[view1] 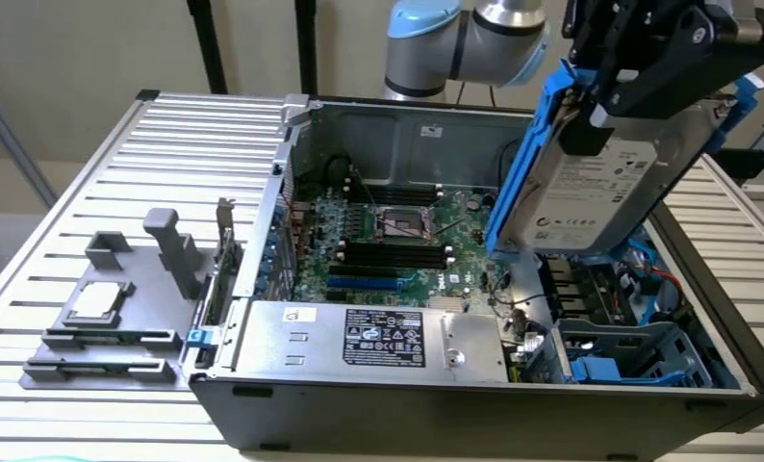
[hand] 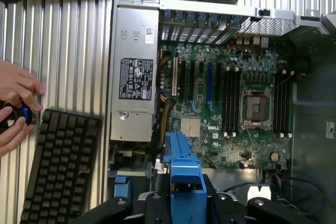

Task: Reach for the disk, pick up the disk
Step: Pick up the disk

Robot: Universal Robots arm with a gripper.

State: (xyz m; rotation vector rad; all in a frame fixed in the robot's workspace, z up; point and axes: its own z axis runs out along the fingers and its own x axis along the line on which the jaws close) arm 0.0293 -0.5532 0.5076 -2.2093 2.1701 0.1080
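Pick-up step looks done: gripper (view1: 639, 72) clamped on the disk (view1: 600, 188), hard drive in blue carrier rails, held tilted above the open computer case (view1: 485, 404), clear of the motherboard (view1: 395, 241). Judgement: any further lift must keep the grip steady and clear the case wall.

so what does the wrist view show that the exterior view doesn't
Wrist view only: a black keyboard on the slatted table, and a person's hands beside it around a small dark thing.

Exterior view only: the disk's white label, the disk lifted clear above the open computer case in the gripper, and a grey holder carrying a small silver chip.

Both: the green motherboard, the silver power supply, and the disk's blue rail.
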